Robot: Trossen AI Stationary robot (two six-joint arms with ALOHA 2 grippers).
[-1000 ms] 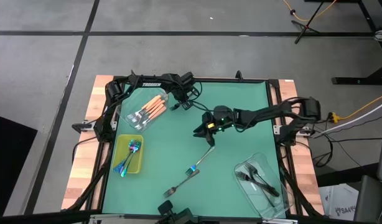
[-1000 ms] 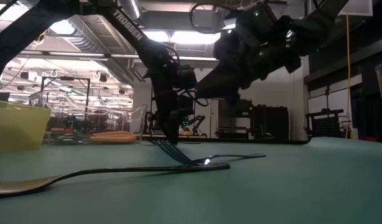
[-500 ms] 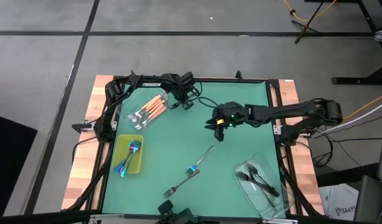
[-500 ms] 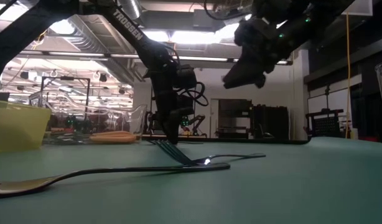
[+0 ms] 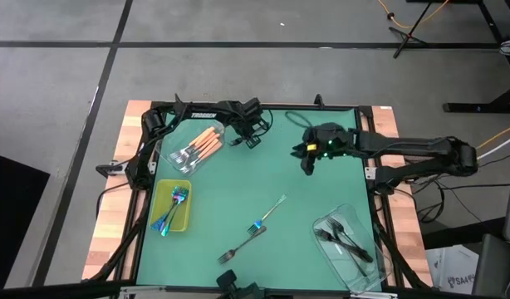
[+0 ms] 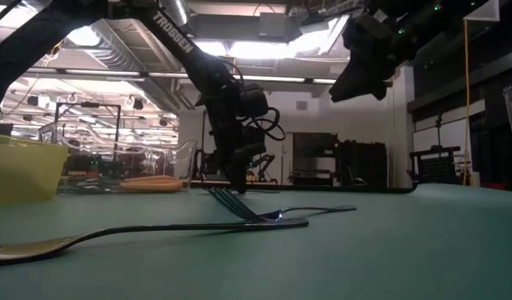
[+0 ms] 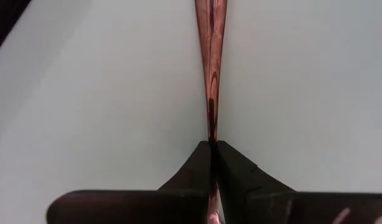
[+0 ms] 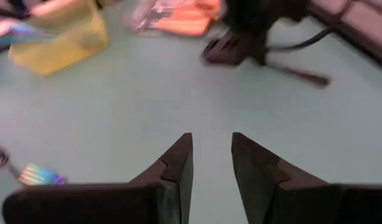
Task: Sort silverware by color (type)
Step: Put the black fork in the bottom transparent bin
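Observation:
My left gripper (image 5: 237,142) stands at the far side of the green mat, beside a clear tub (image 5: 198,145) of orange-handled forks. It is shut on a slim copper-brown fork handle (image 7: 211,74). My right gripper (image 5: 306,166) hangs open and empty above the mat's far right part. An iridescent fork (image 5: 267,213) and a second fork (image 5: 241,246) lie flat on the mat toward the near edge. The yellow-green tray (image 5: 170,208) at the left holds iridescent forks. A clear tub (image 5: 348,242) at the near right holds dark forks. My left gripper pinches the fork's thin handle (image 7: 211,134) between its two fingers, which come steeply from above. The handle runs straight away from the fingertips, low over the mat. I cannot tell whether it lies on the mat. The fork's head is out of view.
The table's wooden rim (image 5: 122,191) and black frame run around the mat. Bare mat lies in the middle, between the two loose forks and the far tub. Cables trail by my left arm at the far edge.
My right gripper has risen and drawn back from the iridescent fork toward the table's far right, tipping up as it went. That fork lies where it was. My left gripper has stayed at the same spot by the far tub.

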